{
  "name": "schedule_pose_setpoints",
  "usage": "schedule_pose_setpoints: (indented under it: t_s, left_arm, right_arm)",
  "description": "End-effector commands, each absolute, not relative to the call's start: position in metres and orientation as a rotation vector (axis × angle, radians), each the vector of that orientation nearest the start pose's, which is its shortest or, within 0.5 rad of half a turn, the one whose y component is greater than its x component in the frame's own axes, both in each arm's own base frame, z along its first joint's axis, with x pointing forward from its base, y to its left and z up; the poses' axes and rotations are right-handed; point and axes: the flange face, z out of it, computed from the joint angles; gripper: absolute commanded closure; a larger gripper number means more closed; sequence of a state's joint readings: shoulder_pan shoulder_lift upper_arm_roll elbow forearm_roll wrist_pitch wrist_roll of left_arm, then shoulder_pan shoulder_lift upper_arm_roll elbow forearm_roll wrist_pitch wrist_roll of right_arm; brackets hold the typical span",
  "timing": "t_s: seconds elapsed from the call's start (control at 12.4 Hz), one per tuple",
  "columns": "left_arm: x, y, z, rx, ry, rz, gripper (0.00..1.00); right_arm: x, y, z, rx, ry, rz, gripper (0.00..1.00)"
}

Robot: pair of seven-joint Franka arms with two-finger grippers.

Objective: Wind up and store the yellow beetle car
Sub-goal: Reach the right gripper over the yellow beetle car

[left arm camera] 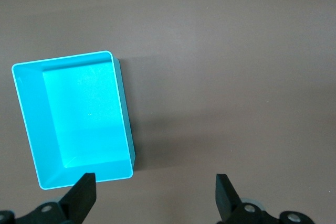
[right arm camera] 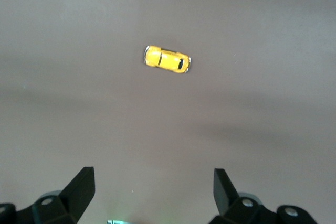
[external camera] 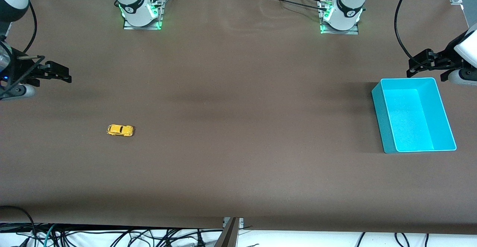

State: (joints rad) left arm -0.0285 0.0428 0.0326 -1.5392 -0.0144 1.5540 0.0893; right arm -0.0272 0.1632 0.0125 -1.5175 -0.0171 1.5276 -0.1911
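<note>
The yellow beetle car (external camera: 120, 130) stands on its wheels on the brown table, toward the right arm's end; it also shows in the right wrist view (right arm camera: 167, 59). My right gripper (external camera: 59, 73) is open and empty, up in the air at that end of the table, apart from the car; its jaws stand wide in the right wrist view (right arm camera: 153, 187). The turquoise bin (external camera: 413, 114) is empty at the left arm's end; it also shows in the left wrist view (left arm camera: 73, 116). My left gripper (external camera: 425, 62) is open and empty, above the table beside the bin's rim (left arm camera: 155, 192).
The arms' bases (external camera: 141, 10) (external camera: 341, 14) stand along the table's edge farthest from the front camera. Cables hang below the table's edge nearest the camera (external camera: 111, 236).
</note>
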Motion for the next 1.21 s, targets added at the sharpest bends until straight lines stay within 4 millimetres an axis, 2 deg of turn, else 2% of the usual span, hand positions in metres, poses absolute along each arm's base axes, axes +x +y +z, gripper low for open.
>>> schedule_pose_setpoints:
  t_s: [0.0,0.16,0.4,0.65,0.89,1.13]
  left_arm:
    - [0.565,0.002,0.616,-3.154,0.136,0.045,0.0]
    - [0.565,0.001,0.616,-3.154,0.138,0.045,0.0]
    - [0.565,0.002,0.616,-3.154,0.136,0.042,0.0]
    - [0.563,0.003,0.617,-3.154,0.133,0.05,0.0]
    - [0.564,0.002,0.616,-3.154,0.136,0.052,0.0]
    - [0.564,0.002,0.616,-3.154,0.136,0.052,0.0]
  right_arm:
    - [0.602,-0.024,0.52,-3.078,-0.446,0.349,0.0]
    - [0.61,-0.027,0.497,-3.042,-0.558,0.392,0.0]
    - [0.623,-0.024,0.462,-2.957,-0.871,0.39,0.0]
    - [0.622,-0.018,0.424,-2.869,-1.104,0.356,0.0]
    - [0.638,-0.018,0.368,-2.698,-1.459,0.29,0.0]
    - [0.652,-0.022,0.308,-2.521,-1.716,0.266,0.01]
